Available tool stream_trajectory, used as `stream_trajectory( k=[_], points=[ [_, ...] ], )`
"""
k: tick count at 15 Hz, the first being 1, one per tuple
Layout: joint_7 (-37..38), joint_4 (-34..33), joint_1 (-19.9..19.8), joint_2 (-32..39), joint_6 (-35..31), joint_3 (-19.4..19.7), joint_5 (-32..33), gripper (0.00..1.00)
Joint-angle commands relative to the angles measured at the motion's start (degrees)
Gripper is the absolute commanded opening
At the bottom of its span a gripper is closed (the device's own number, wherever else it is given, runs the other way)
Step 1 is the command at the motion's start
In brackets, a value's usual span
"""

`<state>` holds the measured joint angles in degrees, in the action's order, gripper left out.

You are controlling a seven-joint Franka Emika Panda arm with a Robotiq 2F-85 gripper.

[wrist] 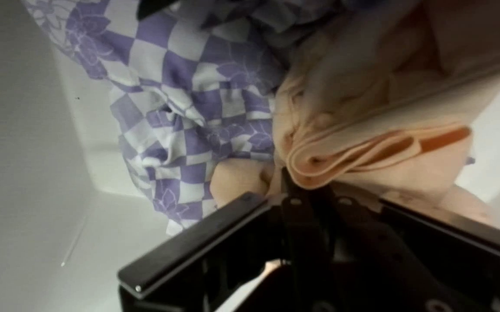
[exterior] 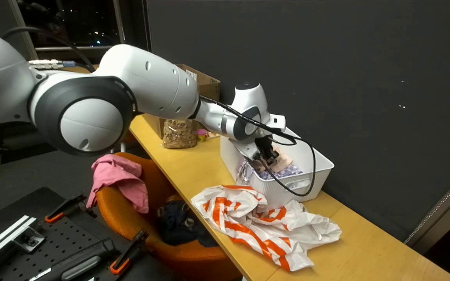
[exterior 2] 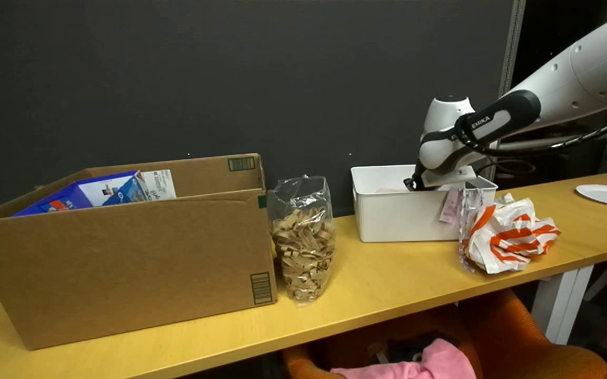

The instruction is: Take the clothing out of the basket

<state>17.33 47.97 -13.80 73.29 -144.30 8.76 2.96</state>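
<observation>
Between the drawn-together fingers point(wrist: 299, 212) of the gripper point(wrist: 307, 186), a fold of peach clothing point(wrist: 375, 125) sits pinched inside a white basket point(exterior 2: 403, 218). Purple-and-white checked cloth point(wrist: 189, 108) lies just beside the fingers, also in the basket. Outside it, farther from the fingers, a crumpled orange-striped bag point(exterior: 264, 230) rests on the table point(exterior: 385, 242).

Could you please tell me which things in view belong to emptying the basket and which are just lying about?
For the job: gripper; white basket; peach clothing; purple checked clothing.
Just lying about: cardboard box; clear bag of brown strips; crumpled striped bag; pink cloth.
</observation>
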Motion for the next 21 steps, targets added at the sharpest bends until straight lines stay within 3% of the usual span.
stream_trajectory(
  k=[1,7,13,21],
  points=[
    [1.3,10.8,-0.2,-11.3,4.5,-0.4,-1.2,0.02],
    [11.5,22.9,3.4,-27.3,13.8,4.5,1.1,0.02],
    [12.1,34.0,9.9,-43.1,21.7,6.2,4.6,0.02],
    [11.2,46.8,19.9,-59.8,43.9,-1.6,10.6,0.02]
  ],
)
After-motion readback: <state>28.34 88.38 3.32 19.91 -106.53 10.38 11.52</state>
